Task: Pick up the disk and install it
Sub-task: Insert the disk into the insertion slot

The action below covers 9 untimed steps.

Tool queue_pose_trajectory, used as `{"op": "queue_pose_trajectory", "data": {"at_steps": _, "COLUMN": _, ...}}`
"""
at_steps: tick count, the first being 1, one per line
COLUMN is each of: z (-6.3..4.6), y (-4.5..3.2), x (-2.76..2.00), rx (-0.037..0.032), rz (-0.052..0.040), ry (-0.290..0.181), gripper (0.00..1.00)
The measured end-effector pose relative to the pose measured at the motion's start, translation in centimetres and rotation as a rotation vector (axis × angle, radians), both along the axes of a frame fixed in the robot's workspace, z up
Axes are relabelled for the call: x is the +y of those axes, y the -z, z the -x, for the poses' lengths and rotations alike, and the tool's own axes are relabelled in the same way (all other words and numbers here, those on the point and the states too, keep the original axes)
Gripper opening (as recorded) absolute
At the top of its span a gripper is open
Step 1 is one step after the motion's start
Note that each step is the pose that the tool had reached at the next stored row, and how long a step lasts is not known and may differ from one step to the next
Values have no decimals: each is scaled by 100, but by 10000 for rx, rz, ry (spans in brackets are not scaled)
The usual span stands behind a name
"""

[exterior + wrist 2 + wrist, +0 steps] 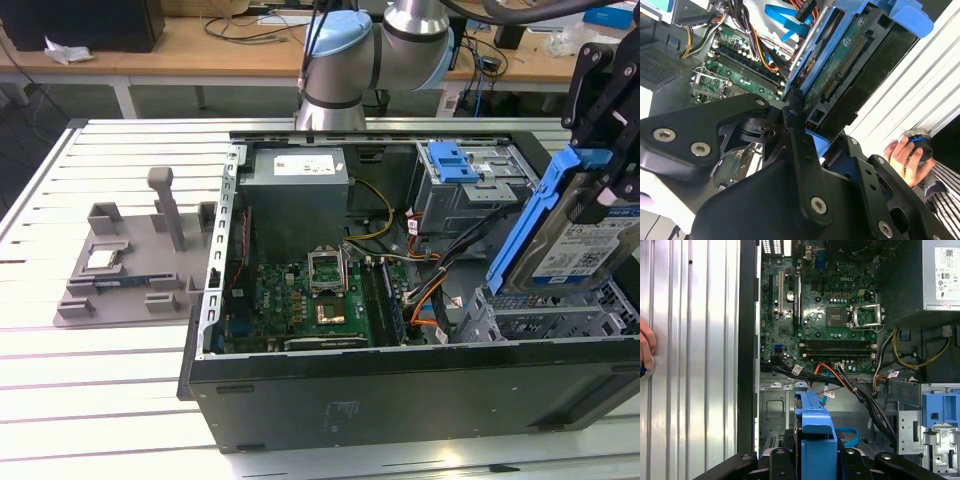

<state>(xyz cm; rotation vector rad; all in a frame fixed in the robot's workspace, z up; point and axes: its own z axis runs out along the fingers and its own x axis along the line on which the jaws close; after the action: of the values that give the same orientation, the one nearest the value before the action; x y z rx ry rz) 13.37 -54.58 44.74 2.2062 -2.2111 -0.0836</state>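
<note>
The disk (585,245), a silver drive with a white-and-blue label in a blue caddy, hangs tilted above the exterior view's right end of the open computer case (400,390). My black gripper (606,180) is shut on its upper end. The second wrist view shows the disk's (850,55) green circuit-board underside, with the gripper (807,127) clamped on the caddy's edge. In the first wrist view the caddy's blue end (815,427) sticks out between the fingers (785,460), over the case's empty bay floor (775,410).
Inside the case are the big grey power-supply box (297,195), the green motherboard (310,300), loose cables (430,290) and a grey drive cage with a blue bracket (452,160). A grey fixture (140,260) stands on the slatted table. A person's hand (902,155) rests beside the case.
</note>
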Motion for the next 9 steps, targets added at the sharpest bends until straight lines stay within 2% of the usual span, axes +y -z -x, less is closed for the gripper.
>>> {"op": "queue_pose_trajectory", "data": {"at_steps": 2, "z": -2, "y": 57, "x": -23, "rx": 11, "rz": 32, "ry": -1, "gripper": 37}}
{"op": "queue_pose_trajectory", "data": {"at_steps": 7, "z": -9, "y": 146, "x": -24, "rx": 29, "rz": 35, "ry": -2, "gripper": 37}}
{"op": "queue_pose_trajectory", "data": {"at_steps": 9, "z": -13, "y": 214, "x": -24, "rx": 44, "rz": 33, "ry": -2, "gripper": 37}}
